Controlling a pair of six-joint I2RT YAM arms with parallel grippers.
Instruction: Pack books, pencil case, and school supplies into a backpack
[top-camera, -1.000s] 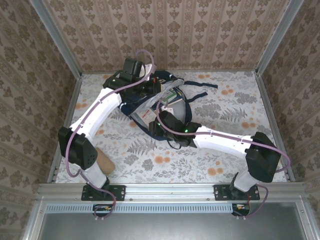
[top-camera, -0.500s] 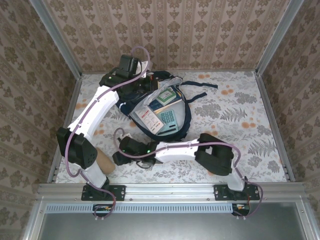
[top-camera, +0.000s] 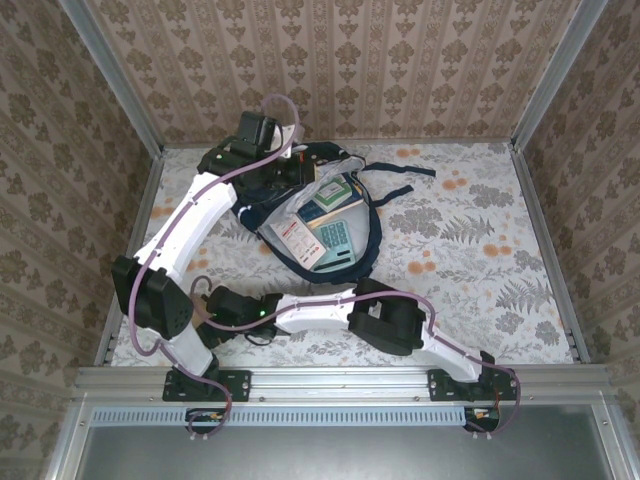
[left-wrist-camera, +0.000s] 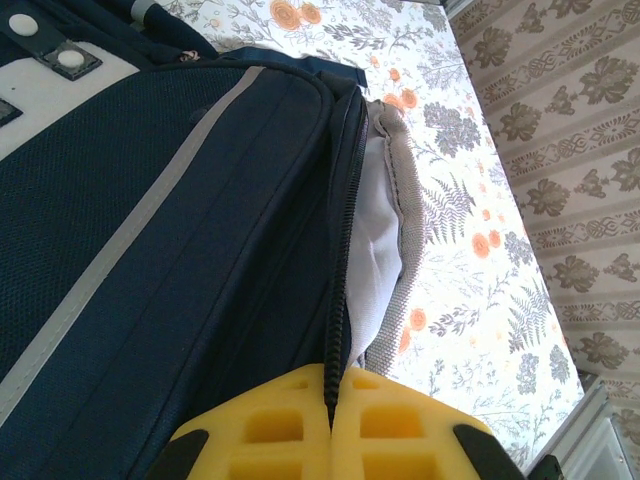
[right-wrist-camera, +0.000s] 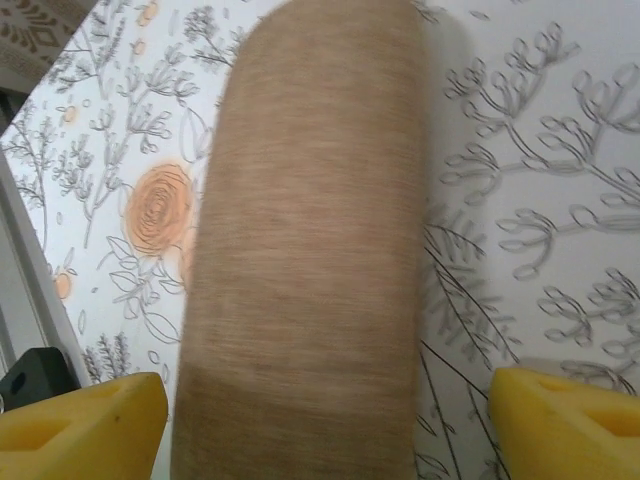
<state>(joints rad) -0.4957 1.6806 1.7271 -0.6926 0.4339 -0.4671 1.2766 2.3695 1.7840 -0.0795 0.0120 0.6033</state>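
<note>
Left fingers (left-wrist-camera: 285, 425) are clamped shut on the zipper edge of the backpack (left-wrist-camera: 150, 250), which sits at the far side of the table (top-camera: 480, 230). The backpack lies open. Inside are the calculator (top-camera: 337, 238), a white card with red print (top-camera: 297, 240) and a green book (top-camera: 335, 196). The right arm reaches across to the near-left corner, beside the left arm's base. Right fingers (right-wrist-camera: 90, 420) are spread wide, one on each side of the pencil case (right-wrist-camera: 310, 250), not gripping it. The pencil case lies flat on the table, well apart from the backpack.
</note>
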